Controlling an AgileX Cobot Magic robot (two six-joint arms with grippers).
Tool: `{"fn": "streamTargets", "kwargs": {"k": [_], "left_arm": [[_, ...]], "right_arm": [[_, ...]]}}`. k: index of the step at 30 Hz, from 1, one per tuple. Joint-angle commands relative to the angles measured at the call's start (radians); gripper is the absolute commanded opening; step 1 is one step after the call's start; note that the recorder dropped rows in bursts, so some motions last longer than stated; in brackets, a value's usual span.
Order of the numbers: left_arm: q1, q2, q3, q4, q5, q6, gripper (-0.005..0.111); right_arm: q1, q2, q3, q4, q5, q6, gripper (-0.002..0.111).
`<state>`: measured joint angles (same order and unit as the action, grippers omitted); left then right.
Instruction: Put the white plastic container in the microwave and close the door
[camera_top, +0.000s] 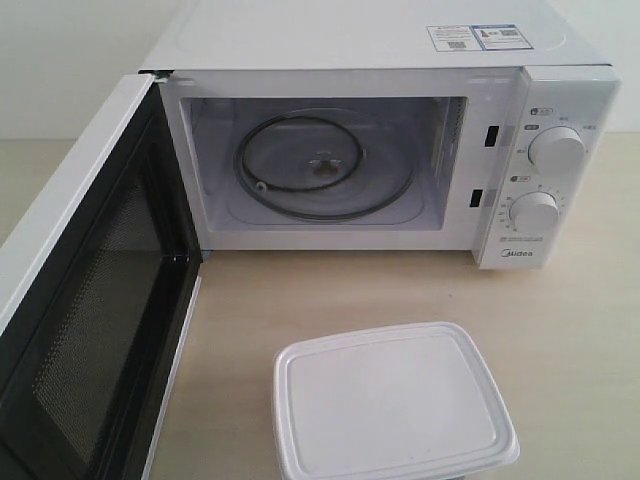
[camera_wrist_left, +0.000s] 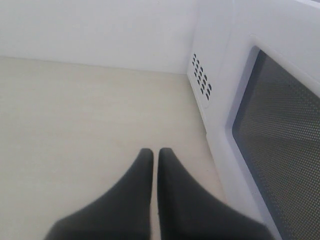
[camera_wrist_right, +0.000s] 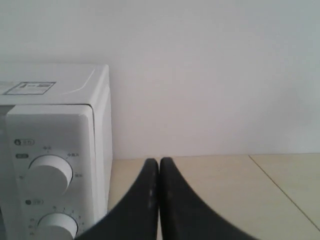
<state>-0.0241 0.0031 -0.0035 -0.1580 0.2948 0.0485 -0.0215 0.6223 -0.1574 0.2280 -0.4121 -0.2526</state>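
The white plastic container (camera_top: 395, 405) sits before the microwave (camera_top: 340, 45) (door (camera_top: 90, 300) wide open); placing and closing remain. The left tool (camera_wrist_left: 155, 151) and right tool (camera_wrist_right: 159, 161) are pinched together, empty.

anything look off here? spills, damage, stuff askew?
Only the dark roller ring under the glass turntable in the microwave: it looks shifted toward the door side, not centred. No visible spills or damage.

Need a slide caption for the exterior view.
Lidded white container sits on the table before the microwave, whose door stands wide open.
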Motion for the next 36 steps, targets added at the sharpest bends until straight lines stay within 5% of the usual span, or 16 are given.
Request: {"fn": "streamTargets", "kwargs": {"k": [1, 23, 36], "left_arm": [[0.003, -0.003, 0.004, -0.007, 0.001, 0.004, 0.004], [0.003, -0.003, 0.004, -0.007, 0.001, 0.004, 0.004], [0.003, -0.003, 0.004, -0.007, 0.001, 0.004, 0.004]], "right_arm": [[-0.004, 0.003, -0.008, 0.002, -0.034, 0.071, 0.0], [-0.004, 0.057, -0.008, -0.031, -0.056, 0.136, 0.0], [-0.004, 0.41, -0.079, -0.338, -0.141, 0.318, 0.0]]}}
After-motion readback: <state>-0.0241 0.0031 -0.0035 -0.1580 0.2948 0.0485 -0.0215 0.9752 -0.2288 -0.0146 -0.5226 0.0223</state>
